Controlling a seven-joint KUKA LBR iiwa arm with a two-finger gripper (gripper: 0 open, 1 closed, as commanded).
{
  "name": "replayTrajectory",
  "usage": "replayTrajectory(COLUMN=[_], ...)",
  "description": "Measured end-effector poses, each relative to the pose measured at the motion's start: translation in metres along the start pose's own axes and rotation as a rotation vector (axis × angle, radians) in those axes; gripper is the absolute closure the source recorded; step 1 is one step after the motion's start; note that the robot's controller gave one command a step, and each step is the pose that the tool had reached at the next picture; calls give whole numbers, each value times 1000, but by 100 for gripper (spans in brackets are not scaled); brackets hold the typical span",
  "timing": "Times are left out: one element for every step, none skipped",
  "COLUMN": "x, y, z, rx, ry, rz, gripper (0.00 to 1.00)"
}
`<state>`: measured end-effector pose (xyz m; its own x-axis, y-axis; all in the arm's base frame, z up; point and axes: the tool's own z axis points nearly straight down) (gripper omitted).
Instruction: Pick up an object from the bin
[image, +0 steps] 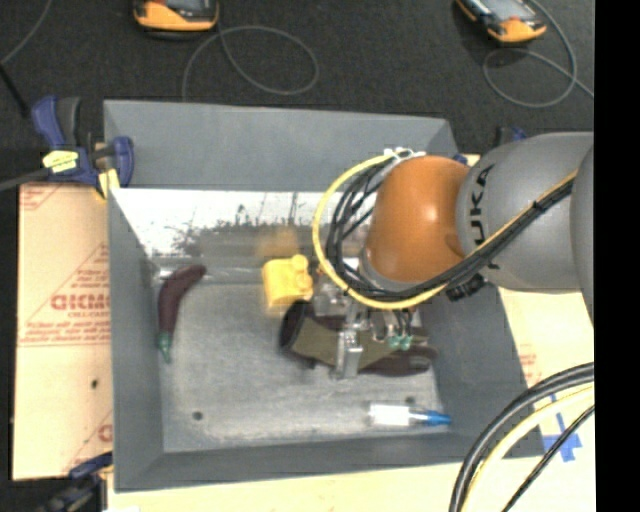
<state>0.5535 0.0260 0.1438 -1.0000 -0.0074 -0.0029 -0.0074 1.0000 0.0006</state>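
Observation:
My gripper (346, 352) is low in the middle of the bin, right of centre, under the arm's orange cover. It sits on or just above a dark olive-brown flat thing (312, 342) with a black rounded end on its left. The olive thing's dark brown right end lies just right of the gripper, partly hidden by it. Just up and left of the gripper stands a yellow block-shaped toy (285, 280), close to the olive thing.
A purple eggplant with a green tip (172, 298) lies along the bin's left wall. A white marker with a blue cap (406, 416) rests near the front wall. The arm and its cables cover the bin's right side.

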Motion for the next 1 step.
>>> replayTrajectory(x=[10], y=[-14], z=[62], rx=[0], ry=[5], rz=[88], gripper=[100])
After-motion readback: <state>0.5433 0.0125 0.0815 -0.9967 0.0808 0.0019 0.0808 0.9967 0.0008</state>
